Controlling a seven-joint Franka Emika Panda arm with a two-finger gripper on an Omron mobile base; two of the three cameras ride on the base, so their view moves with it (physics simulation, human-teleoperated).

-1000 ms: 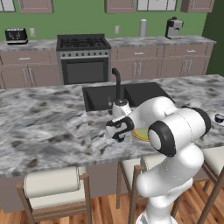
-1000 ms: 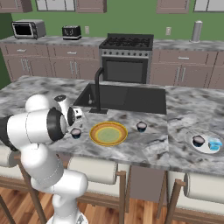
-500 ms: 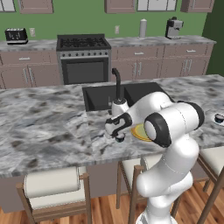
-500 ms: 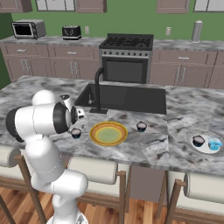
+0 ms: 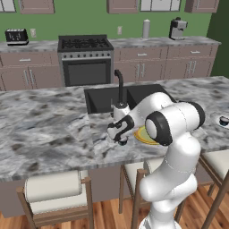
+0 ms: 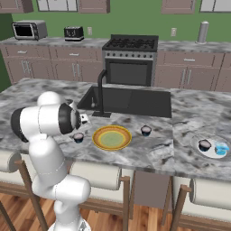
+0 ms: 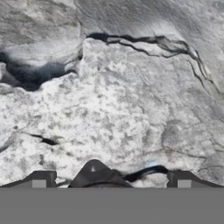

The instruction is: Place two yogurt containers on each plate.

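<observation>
Grey marbled counter was shown, where the wide-open two-finger gripper was poised low over a tiny dark yogurt cup, just beside the yellow-orange plate, seemingly so it could be grasped.

Counter looks like polished grey-veined marble. Stools have wood frames with pale cushions. Sink and faucet are matt black.
</observation>
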